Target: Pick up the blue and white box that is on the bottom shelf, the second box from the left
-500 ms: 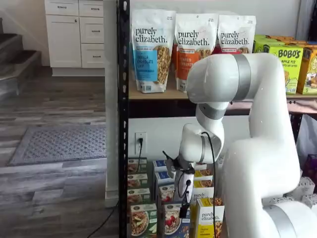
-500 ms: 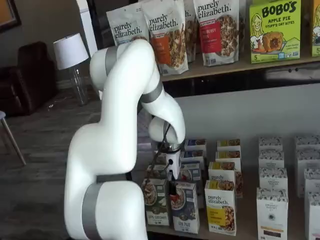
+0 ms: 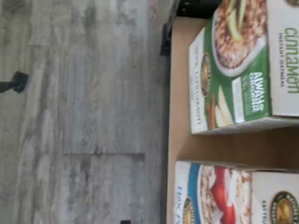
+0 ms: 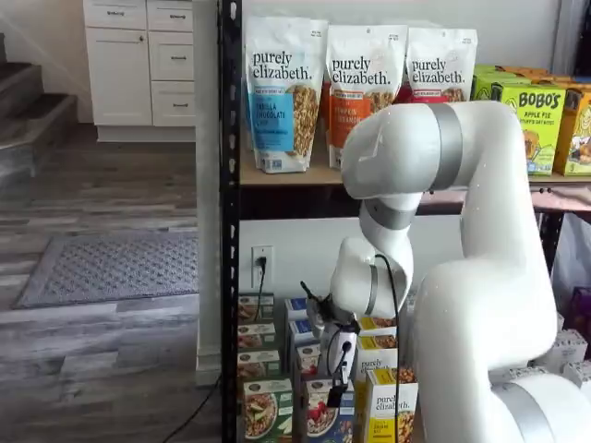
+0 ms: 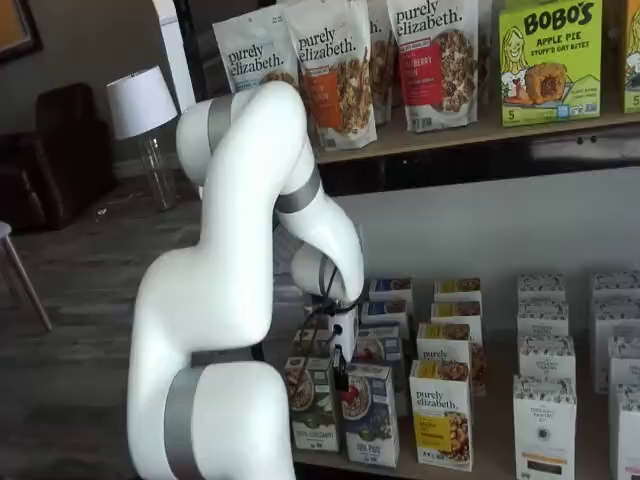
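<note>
Grey wood-plank floor across the room, patterned grey rug lying on it, stair steps at far side, white drawer cabinet against the back wall. In a shelf view, dark armchair and white-shaded lamp near it. White wall behind the rack with an outlet, black cord plugged in. Black metal-post rack; tan upper board carrying purely elizabeth granola bags and green Bobo's boxes. White arm large in both shelf views, standing between camera and shelves, bent down toward the lowest tier. Bottom shelf tan, lined with rows of small cartons; its front edge and bare board showing in the wrist view beside the floor. Front row: green-fronted carton, then blue and white box just beside it, then yellow carton. Blue and white box upright at the shelf's front edge, untouched, also partly in the wrist view next to the green cinnamon oatmeal carton, a gap of bare board between. Gripper hanging just above and in front of the blue and white box, holding nothing; black fingers seen side-on, gap not visible, though apparently spread at their widest.
</note>
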Tool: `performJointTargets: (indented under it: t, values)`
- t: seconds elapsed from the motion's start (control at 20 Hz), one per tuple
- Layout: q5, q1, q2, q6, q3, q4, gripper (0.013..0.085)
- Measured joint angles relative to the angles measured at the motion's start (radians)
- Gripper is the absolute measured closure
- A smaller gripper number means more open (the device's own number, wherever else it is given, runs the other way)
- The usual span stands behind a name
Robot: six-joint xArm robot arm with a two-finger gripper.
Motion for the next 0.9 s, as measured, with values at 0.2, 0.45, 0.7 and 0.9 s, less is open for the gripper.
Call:
performJointTargets:
  t: [0.2, 0.45, 0.7, 0.9]
  values:
    - [-0.044, 0.003, 0.011, -0.05, 0.003, 0.056, 0.013]
    - [-0.065, -0.001, 0.036, -0.074, -0.019, 0.075, 0.013]
    - [-0.06, -0.011, 0.079, -0.079, -0.072, 0.073, 0.013]
    - [-0.046, -0.022, 0.11, -0.051, -0.115, 0.032, 0.013]
